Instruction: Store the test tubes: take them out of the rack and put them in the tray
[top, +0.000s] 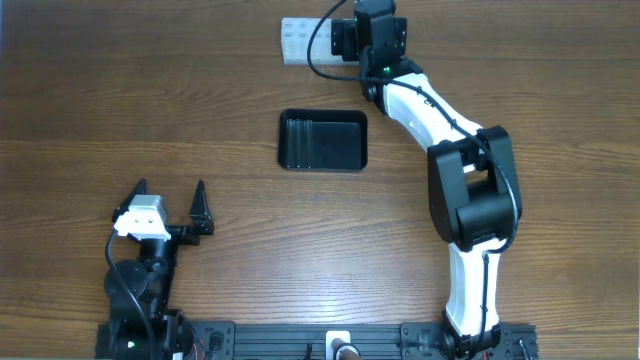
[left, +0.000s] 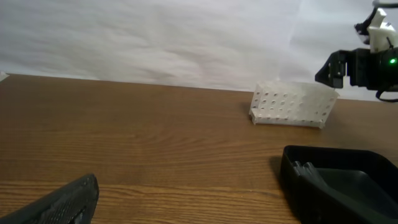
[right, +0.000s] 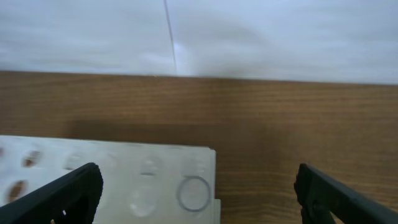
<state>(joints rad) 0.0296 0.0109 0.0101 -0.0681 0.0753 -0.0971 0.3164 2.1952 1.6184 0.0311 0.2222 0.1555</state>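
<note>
The white test tube rack (top: 300, 41) stands at the table's far edge, also seen as a perforated block (left: 292, 104). My right gripper (top: 370, 30) hovers open over the rack's right end (right: 112, 177), its two dark fingers (right: 65, 198) spread wide. Between them shows the clear rim of one test tube (right: 194, 192) in a corner hole. The black tray (top: 322, 140) lies mid-table in front of the rack, with clear tubes (left: 311, 174) lying in it. My left gripper (top: 170, 190) rests open near the front left, nothing between its fingers.
Bare wooden tabletop surrounds the rack and tray. A white wall rises behind the table's far edge. The right arm's white links (top: 430, 105) slant across the table right of the tray.
</note>
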